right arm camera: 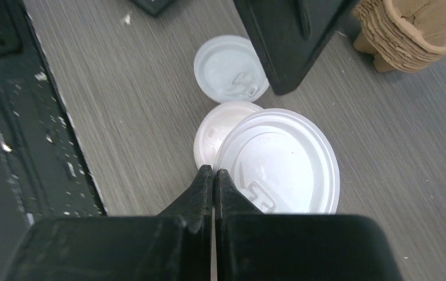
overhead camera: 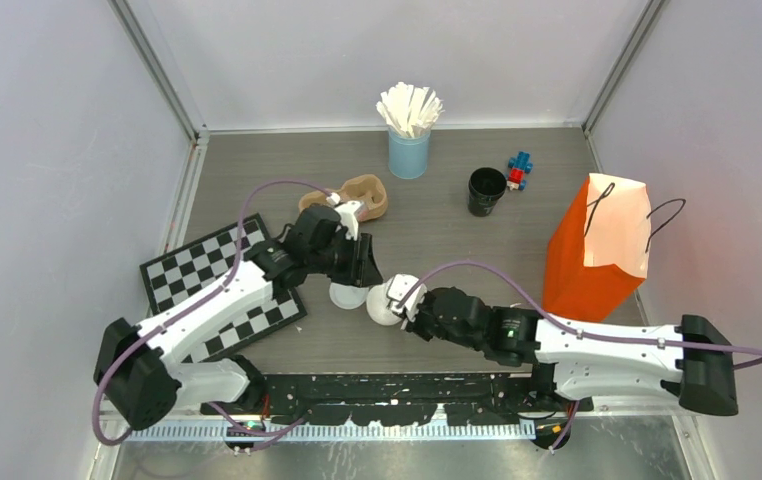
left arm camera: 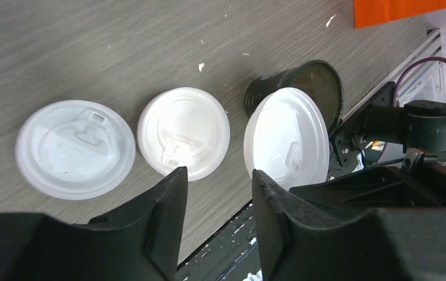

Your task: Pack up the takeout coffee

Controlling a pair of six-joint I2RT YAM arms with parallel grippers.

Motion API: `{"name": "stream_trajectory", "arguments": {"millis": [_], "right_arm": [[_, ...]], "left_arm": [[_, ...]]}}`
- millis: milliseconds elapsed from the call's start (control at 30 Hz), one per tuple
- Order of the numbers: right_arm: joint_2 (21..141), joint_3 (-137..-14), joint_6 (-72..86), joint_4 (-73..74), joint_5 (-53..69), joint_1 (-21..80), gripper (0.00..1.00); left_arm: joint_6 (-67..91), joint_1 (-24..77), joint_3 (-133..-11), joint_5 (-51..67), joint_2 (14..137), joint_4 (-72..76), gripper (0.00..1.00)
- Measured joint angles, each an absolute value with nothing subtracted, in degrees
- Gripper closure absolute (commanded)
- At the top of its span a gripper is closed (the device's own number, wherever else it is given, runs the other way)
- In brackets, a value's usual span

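Where woodgrain table (overhead camera: 437,240) shows, round plastic lids (left arm camera: 182,140)

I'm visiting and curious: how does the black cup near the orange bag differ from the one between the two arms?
The far cup stands upright; so does the near cup. The far cup's mouth is bare; so is the near cup's, with a white lid held in the air by the right gripper. The far cup stands clear of both arms; the near cup is at the right gripper. Both are small and black.
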State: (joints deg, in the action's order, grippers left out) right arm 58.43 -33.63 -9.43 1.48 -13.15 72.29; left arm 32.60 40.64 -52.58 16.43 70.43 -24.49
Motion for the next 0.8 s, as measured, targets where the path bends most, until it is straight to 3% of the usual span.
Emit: {"name": "stream_trajectory", "arguments": {"millis": [200,400,500,600,800], "right_arm": [[52.2,-33.9,-0.9,1.7,-11.2,72.3,1.00],[49.9,-37.7,9.4,5.8,-4.8,72.3,1.00],[49.9,-41.3,14.2,9.5,-0.6,72.3,1.00],[49.9,-44.2,18.0,11.5,3.7,72.3,1.00],[50.9,-46.5,22.8,13.1,10.7,72.3,1.00]], "left_arm": [[21.3,39.7,-54.1,16.9,59.7,-26.1,0.47],[-3.8,39.6,-46.3,35.5,42.1,-20.2,0.35],[-13.1,39.8,-42.9,43.5,36.2,-20.8,0.39],[-20.7,39.8,-43.1,50.3,35.3,-22.7,0.44],[-31.3,43.4,-47.7,55.1,43.1,-31.1,0.39]]}}
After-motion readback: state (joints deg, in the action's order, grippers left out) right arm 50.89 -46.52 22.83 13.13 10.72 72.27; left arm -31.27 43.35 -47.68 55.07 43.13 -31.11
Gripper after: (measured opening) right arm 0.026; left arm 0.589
